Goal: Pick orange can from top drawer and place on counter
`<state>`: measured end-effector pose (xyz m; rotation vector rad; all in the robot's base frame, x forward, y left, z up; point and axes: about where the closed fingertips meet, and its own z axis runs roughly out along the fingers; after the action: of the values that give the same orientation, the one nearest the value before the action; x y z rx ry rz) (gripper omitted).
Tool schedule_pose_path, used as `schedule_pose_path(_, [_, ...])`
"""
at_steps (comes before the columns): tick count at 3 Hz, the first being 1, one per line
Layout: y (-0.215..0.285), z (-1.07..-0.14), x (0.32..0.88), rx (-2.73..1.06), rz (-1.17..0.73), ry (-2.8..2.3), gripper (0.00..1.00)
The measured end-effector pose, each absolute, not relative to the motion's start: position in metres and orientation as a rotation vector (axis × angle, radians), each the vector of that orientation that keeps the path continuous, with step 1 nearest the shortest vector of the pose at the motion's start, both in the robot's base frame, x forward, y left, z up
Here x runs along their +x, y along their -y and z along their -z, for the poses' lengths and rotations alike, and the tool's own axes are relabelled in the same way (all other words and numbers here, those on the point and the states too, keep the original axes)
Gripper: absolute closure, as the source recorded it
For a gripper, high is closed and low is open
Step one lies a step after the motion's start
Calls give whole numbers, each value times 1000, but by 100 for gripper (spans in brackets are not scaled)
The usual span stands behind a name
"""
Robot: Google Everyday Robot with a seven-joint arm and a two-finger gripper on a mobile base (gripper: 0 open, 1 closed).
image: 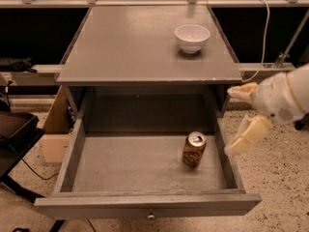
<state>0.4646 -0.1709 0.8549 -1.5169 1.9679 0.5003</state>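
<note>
Pincer (pixel 244 115): hangs off the cabinet's right side, outside the drawer. Its two pale, blunt fingers (pixel 247 135) are spread wide with nothing between them, probably so they can straddle the can once the arm swings in.
Orange can (pixel 194 149): left of the pincer and slightly lower in view, apart from it, with the drawer's right wall standing between the two. It stands upright on the drawer floor, close to that wall.
Can's make: a small, smooth metal cylinder with brownish-orange sides, pale markings and a silver lid whose pull tab faces up. Standing upright leaves its round sides free for a grip, though a sideways nudge would likely topple it.
Top drawer (pixel 130 166): pulled out, to the left of the pincer and below it. It is wide and shallow, of flat grey painted wood with plain walls and a small metal knob (pixel 151 215) on the front. Being open, it lets the can be reached from above.
Table (pixel 140 42): up and left of the pincer, farther back. Its flat, grey, matte square top is much broader than the can, with plenty of bare room for setting it down.
White bowl (pixel 192 36): round and glossy, on the table's right rear part, above and left of the pincer. It is best kept clear of when placing.
Step judged: approach, with the grasp not yet made. The pincer must first clear the drawer wall, then descend around the can.
</note>
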Motion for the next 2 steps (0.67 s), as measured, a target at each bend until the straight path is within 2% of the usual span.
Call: schedule_pose_path(2, [118,-786,475,-1320,-761,-1632,0])
